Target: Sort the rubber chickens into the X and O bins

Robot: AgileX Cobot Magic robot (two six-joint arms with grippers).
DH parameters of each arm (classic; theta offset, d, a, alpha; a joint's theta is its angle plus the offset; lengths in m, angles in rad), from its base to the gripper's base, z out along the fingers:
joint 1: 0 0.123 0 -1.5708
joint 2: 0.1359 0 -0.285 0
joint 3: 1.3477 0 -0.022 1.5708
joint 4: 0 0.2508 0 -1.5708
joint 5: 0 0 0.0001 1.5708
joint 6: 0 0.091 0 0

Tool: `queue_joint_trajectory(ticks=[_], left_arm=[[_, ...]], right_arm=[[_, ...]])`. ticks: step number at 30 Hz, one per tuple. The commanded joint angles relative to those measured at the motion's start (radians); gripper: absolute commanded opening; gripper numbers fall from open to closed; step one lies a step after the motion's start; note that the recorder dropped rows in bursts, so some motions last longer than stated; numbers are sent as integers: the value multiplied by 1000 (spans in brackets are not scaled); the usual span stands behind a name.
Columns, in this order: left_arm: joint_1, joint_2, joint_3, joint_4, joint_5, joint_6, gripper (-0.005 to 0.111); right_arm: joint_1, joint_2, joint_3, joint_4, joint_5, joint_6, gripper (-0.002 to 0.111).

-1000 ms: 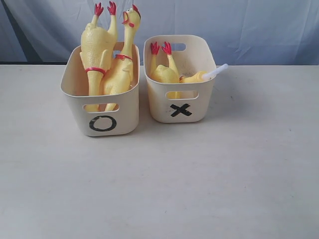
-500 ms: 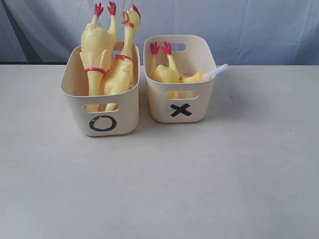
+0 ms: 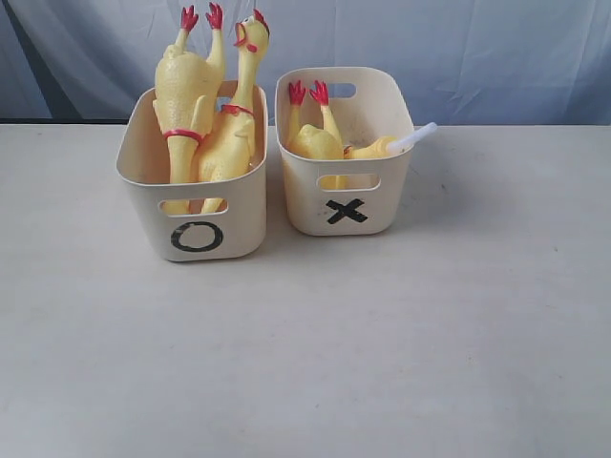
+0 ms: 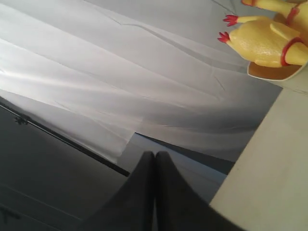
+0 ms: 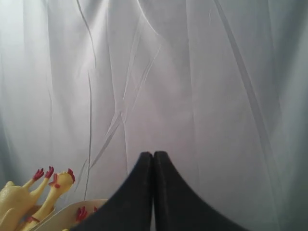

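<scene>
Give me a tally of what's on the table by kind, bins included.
Cream bins: 2 (O bin, X bin)
Rubber chickens: 3 (2 in the O bin, 1 in the X bin)
White tube-like piece at the X bin's rim: 1, possibly part of that chicken
Total: 6

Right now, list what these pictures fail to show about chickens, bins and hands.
Exterior view: the O bin wall hides the head of the upside-down chicken.
Exterior view: the X bin wall hides most of its chicken; the white piece on its rim is too small to identify.
Exterior view: neither hand is in frame.
Wrist views: left hand and right hand show only shut tips; frame edges crop the bins.
</scene>
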Motion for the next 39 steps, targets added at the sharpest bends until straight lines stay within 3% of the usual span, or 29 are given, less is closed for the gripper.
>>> queue_joint_trajectory(ticks=[1, 8, 12, 16, 23, 32, 39], left_arm=[[2, -6, 69, 0, -10, -6, 0], [2, -6, 86, -3, 57, -7, 0], [2, -6, 86, -5, 205, -7, 0], [2, -6, 86, -5, 197, -7, 0], [2, -6, 86, -2, 195, -7, 0], [2, -6, 86, 0, 195, -7, 0], [2, -6, 86, 85, 175, -16, 0]], right_arm=[[-4, -6, 8, 107, 46, 0, -1], [-4, -6, 8, 161, 134, 0, -1], [-4, -6, 8, 161, 194, 0, -1], [-4, -6, 8, 163, 279, 0, -1], [-4, -6, 8, 163, 622, 0, -1], [-4, -6, 8, 163, 622, 0, -1], [-4, -6, 8, 177, 615, 0, -1]])
